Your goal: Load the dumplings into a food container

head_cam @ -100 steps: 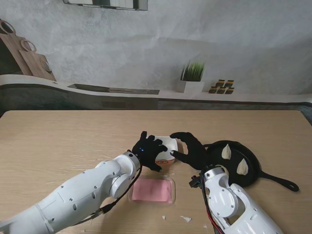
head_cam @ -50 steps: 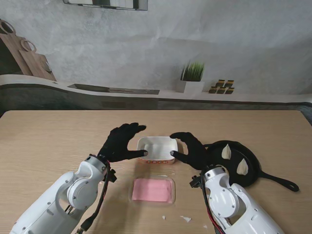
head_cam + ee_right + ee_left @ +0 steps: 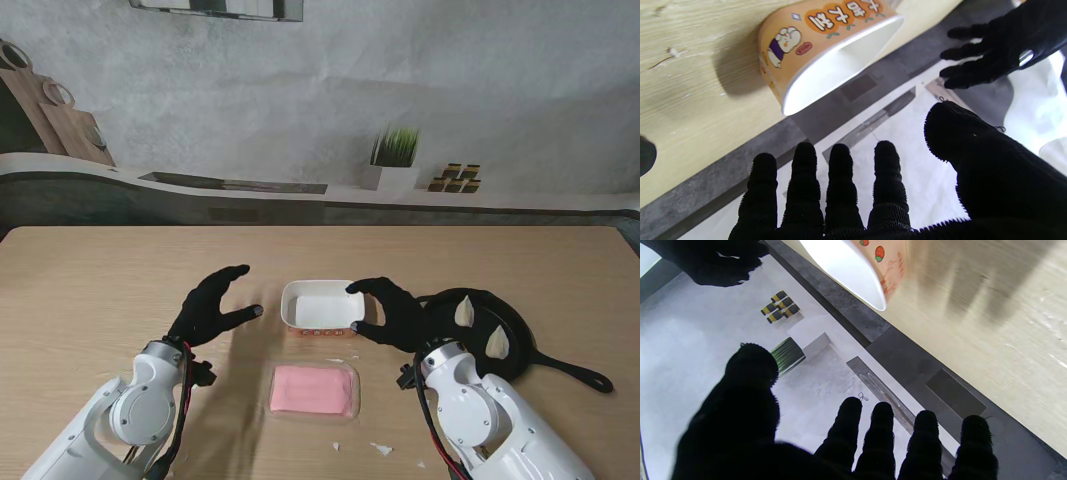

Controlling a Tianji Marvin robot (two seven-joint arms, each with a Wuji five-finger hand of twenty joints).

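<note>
Here, container [image 3: 321,306] between both hands, left hand [image 3: 208,307] spread apart, right hand [image 3: 392,311] splayed just beside it, empty

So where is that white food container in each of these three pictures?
Stand view: the food container sits mid-table, beside the right robot hand.
Left wrist view: its white rim at the table edge.
Right wrist view: orange printed wall.
Shared landmark: the potted grass, hidden in the right wrist view.
</note>
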